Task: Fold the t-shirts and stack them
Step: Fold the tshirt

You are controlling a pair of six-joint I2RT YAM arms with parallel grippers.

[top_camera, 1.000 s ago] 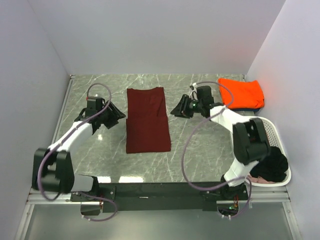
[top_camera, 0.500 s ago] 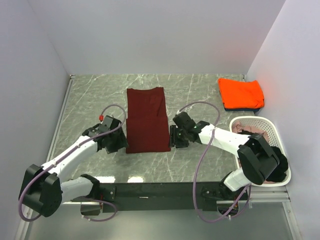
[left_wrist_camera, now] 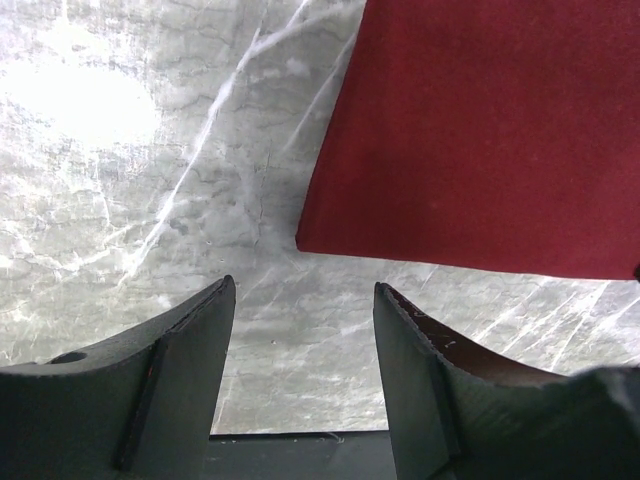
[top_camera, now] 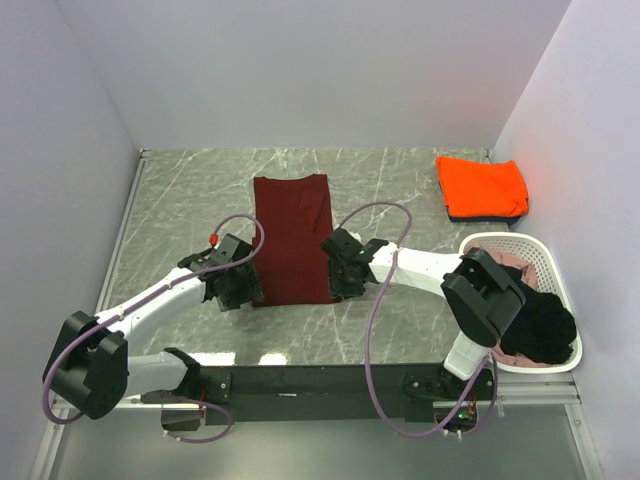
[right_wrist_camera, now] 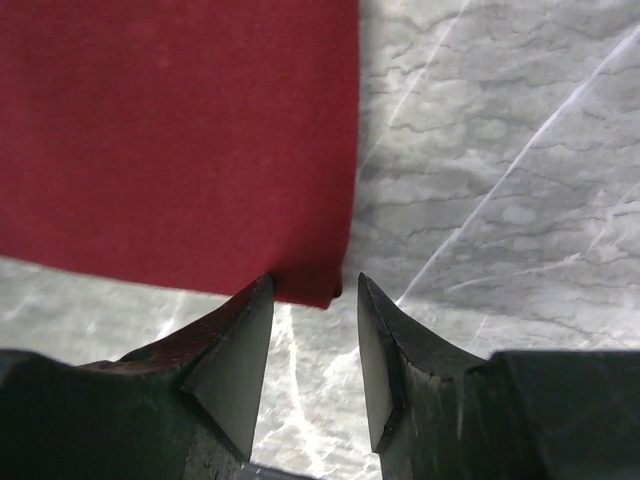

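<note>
Maroon t-shirt (top_camera: 292,235): our next fold.
Left gripper (left_wrist_camera: 305,300) and right gripper (right_wrist_camera: 315,290) stand open at its corners toward the table's (top_camera: 180,200) near edge; we should pinch both.

Grey marble table (top_camera: 400,185), white walls (top_camera: 300,70)

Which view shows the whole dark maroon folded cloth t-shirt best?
Top external: the dark maroon folded cloth t-shirt lies nearly whole in frame, a long rectangle on the grey marble table. The left wrist shows only its near left corner; the right wrist only its near right corner.
</note>
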